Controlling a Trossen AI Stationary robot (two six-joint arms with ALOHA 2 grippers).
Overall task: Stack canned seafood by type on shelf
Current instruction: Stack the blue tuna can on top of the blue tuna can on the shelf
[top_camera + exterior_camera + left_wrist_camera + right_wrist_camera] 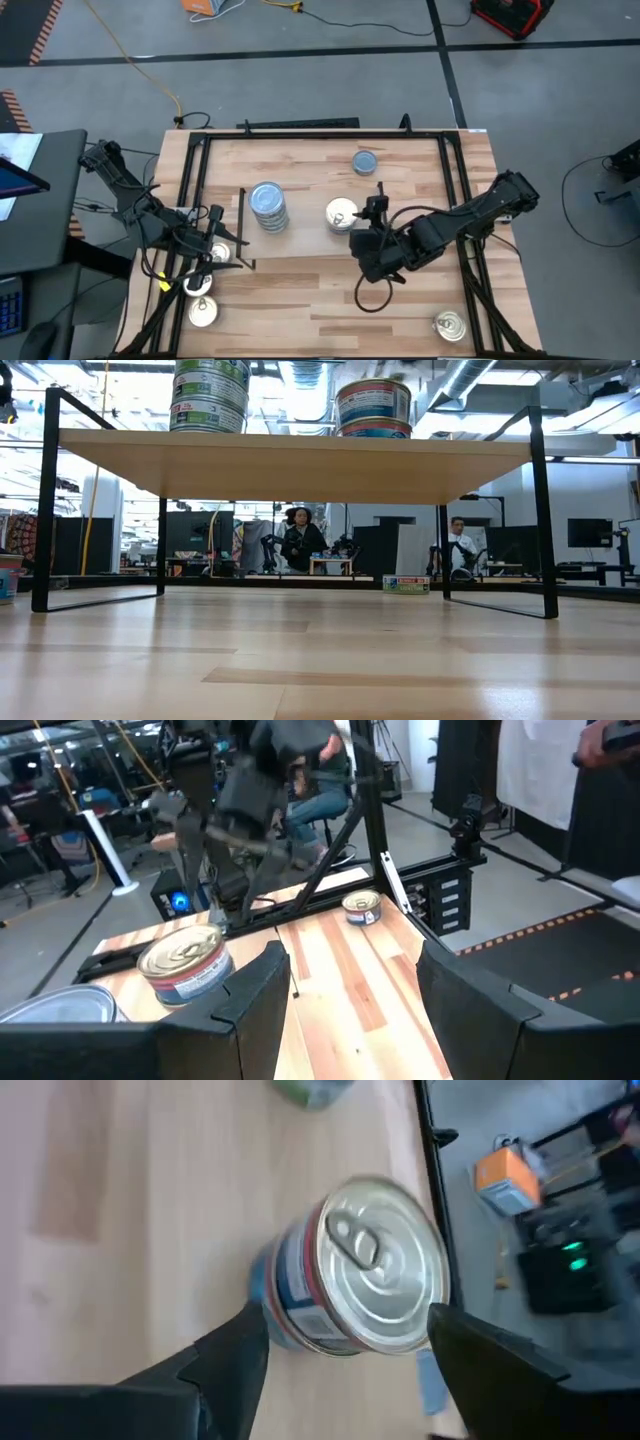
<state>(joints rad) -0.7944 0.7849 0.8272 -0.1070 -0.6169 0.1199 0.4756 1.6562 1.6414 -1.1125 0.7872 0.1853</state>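
The left arm (135, 200) comes in from the table's nine o'clock edge, elbow bent, reaching toward five o'clock. The left gripper (208, 252) sits high at the end of it with its two dark fingers (255, 1000) spread apart and nothing between them. The right arm (470, 212) stretches from three o'clock toward the middle, wrist dropped. The right gripper (362, 228) points toward ten o'clock, its fingers (235, 1350) parted wide.

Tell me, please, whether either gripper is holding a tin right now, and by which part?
Neither. The right gripper stands open around the silver-lidded stack, fingers clear of it. The left gripper is open and empty.
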